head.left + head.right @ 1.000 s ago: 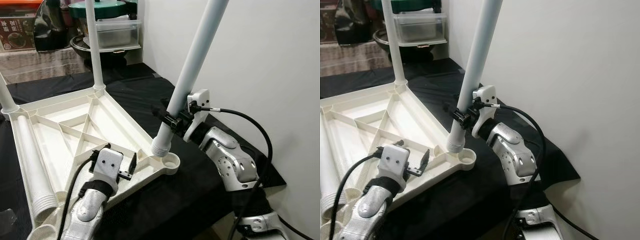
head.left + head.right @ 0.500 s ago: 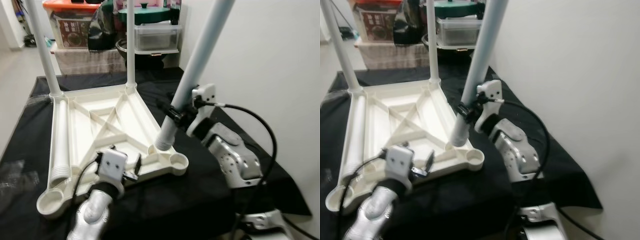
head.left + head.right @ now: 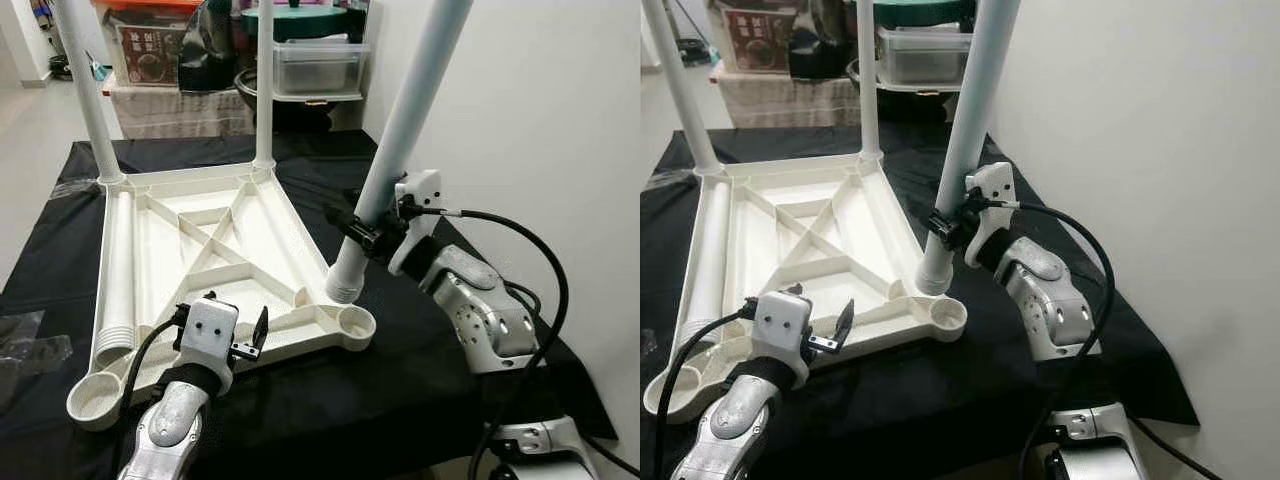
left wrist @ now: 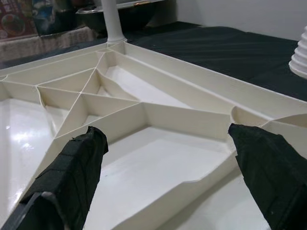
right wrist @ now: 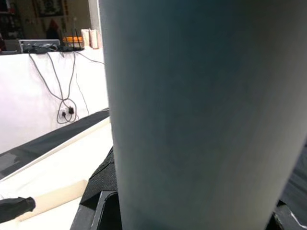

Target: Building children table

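Observation:
An upturned cream tabletop lies on a black cloth. Two white legs stand in its far corners, one at the left and one at the right. A third loose leg lies inside along its left side. My right gripper is shut on a fourth leg, which is tilted. Its threaded end hangs just above and left of the empty near-right corner socket. My left gripper is open over the tabletop's near edge, with only ribs between its fingers.
A white wall runs close along the right. Storage boxes and a pot stand behind the table. Clear plastic wrap lies on the cloth at the left. The cloth's front edge is near my arms.
The camera has swung, showing more of the tabletop's left side. The held leg's threaded end has shifted slightly right, closer to the corner socket. My left gripper stays open at the near edge.

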Available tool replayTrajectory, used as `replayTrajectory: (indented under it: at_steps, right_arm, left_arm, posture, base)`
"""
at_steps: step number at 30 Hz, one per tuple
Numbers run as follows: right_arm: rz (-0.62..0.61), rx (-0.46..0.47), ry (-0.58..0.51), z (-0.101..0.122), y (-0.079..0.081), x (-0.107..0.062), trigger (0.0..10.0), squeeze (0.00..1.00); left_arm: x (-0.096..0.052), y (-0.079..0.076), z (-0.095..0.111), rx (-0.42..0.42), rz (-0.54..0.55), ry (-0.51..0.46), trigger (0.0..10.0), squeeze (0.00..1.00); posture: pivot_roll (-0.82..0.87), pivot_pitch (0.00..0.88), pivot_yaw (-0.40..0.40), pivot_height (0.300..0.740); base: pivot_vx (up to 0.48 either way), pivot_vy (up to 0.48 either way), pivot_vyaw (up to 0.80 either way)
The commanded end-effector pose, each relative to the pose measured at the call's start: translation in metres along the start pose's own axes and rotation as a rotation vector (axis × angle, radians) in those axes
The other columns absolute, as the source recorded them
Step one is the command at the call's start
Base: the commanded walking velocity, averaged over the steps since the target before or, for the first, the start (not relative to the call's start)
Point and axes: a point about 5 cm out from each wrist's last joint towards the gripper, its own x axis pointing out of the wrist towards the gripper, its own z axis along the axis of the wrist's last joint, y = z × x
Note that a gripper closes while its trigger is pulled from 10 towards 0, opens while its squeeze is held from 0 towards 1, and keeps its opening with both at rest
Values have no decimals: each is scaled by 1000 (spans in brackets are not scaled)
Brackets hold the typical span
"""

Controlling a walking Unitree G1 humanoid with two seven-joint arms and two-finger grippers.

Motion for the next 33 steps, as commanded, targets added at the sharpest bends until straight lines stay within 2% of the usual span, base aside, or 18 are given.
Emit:
replayTrajectory:
  at_steps: [1,5,12,15,20,29,33]
  right_arm:
    - [-16,13,-2,-3,0,-1,10000,0]
    - [-20,29,-10,-5,2,0,10000,0]
    - [0,17,-2,-8,3,-1,10000,0]
    - [10,-2,26,-11,-2,-6,10000,0]
    - [-31,-44,104,-21,-21,-25,10000,0]
    - [-69,-42,120,-26,-26,-32,10000,0]
    - [-73,-36,116,-27,-24,-31,10000,0]
  left_arm:
    - [0,1,-3,-9,2,14,10000,0]
    - [1,3,-1,-5,1,8,10000,0]
    - [1,5,-3,11,2,16,10000,0]
    - [1,6,-3,16,3,19,10000,0]
    - [0,7,-6,23,4,24,10000,0]
    - [1,3,-7,10,-18,31,10000,0]
    - [1,2,-4,-5,-26,18,10000,0]
  posture:
    - [10,0,-86,740]
    - [14,0,-84,740]
    - [21,0,-84,740]
    - [25,0,-87,740]
    - [20,0,-86,740]
    - [14,0,-77,740]
    - [16,0,-77,740]
  base:
    - [0,0,-800]
    - [0,0,-800]
    - [0,0,0]
    - [0,0,0]
    - [0,0,0]
    - [0,0,0]
    - [0,480,0]
